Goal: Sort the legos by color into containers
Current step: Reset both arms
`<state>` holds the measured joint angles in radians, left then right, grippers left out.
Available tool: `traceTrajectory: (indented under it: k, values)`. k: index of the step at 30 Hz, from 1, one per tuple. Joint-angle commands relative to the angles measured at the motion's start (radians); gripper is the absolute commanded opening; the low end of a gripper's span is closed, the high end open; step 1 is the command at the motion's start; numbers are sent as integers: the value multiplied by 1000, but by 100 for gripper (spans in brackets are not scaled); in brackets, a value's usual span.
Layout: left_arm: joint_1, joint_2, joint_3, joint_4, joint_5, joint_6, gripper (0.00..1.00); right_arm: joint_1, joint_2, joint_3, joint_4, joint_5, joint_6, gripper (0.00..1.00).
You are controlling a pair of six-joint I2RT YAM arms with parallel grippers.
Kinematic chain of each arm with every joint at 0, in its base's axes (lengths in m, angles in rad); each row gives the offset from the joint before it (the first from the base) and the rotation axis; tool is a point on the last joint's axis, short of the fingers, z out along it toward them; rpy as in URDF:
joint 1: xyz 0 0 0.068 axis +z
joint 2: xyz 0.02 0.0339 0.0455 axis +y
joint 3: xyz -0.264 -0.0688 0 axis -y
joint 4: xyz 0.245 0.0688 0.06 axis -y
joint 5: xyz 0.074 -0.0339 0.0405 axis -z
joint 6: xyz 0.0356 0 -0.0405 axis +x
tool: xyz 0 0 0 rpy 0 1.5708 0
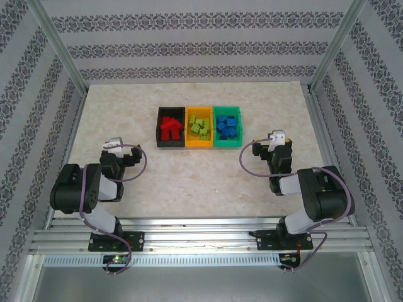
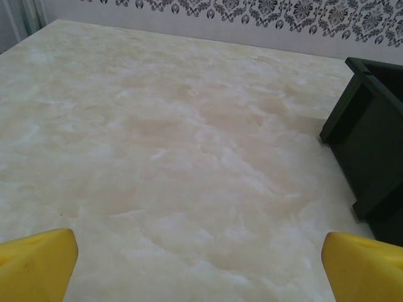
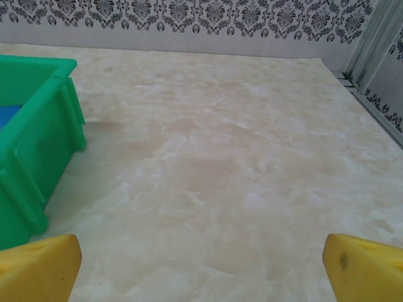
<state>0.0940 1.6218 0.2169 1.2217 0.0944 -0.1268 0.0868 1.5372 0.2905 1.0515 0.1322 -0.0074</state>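
Yellow fingertips (image 2: 38,261) low in both corners of the left wrist view, set far apart, only bare marbled table (image 2: 176,157) between them: left gripper (image 2: 201,270) released, holding nothing. Just ahead to its right, the dark outer wall of the black bin (image 2: 371,145), not touched.

Likewise in the right wrist view: right gripper (image 3: 201,270) spread wide and empty, with the green bin (image 3: 38,138) near on its left and a sliver of blue inside.

From above, three bins side by side, touching, in a row at the middle of the table toward the far side:
- black bin on the left, with the red bricks (image 1: 169,127) in it
- orange-yellow bin (image 1: 199,145) in the middle, with the lime bricks (image 1: 199,127) in it
- green bin on the right, with the blue bricks (image 1: 227,128) in it

Both arms folded back, left gripper off the near left corner of the row, right gripper off the near right corner, neither touching a bin.
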Motion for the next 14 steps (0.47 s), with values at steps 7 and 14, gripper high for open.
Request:
traceTrajectory:
  k: [7,14]
  values:
    - [13,-8,6,62,16,19,99,-11,5,18,25,-18,-9,98]
    - [13,-8,7,59,15,19,99,-21,4,26,7,-47,-6,98]
